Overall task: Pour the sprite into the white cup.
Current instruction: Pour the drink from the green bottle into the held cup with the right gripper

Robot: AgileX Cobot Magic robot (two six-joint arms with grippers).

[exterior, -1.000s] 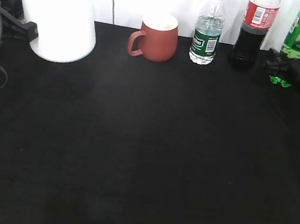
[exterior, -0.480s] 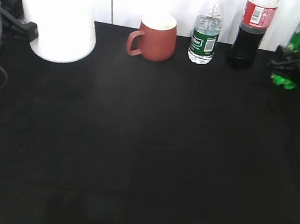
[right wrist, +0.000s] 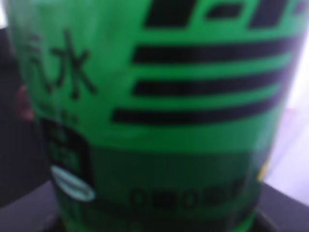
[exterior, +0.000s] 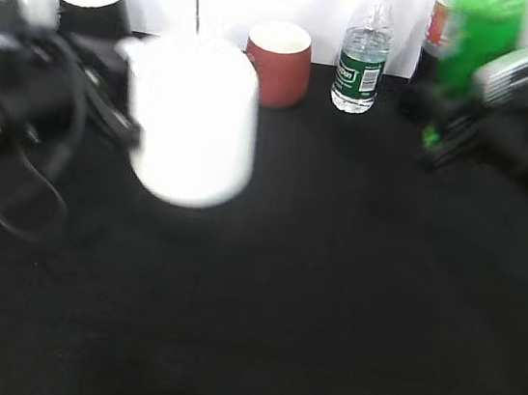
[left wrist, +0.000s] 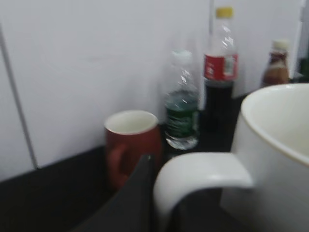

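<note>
The white cup (exterior: 195, 130) hangs blurred above the black table at centre left. My left gripper (exterior: 123, 101) is shut on its loop handle. In the left wrist view the handle (left wrist: 193, 171) lies against my dark finger (left wrist: 140, 193), and the cup's open rim is at the right. The sprite (exterior: 479, 41), a bright-green bottle, is held upright and off the table at the back right by my right gripper (exterior: 456, 125). Its green label (right wrist: 159, 116) fills the right wrist view and hides the jaws.
A terracotta-red mug (exterior: 280, 63), a small water bottle (exterior: 363, 60) and a cola bottle (exterior: 431, 35), partly behind the sprite, stand along the back wall. A dark mug (exterior: 90, 4) stands at back left. Cables hang at the left edge.
The left arm has carried the white cup from the back left toward the centre and nearer the camera. The right arm has lifted the sprite and moved it left. The dark mug now shows.
</note>
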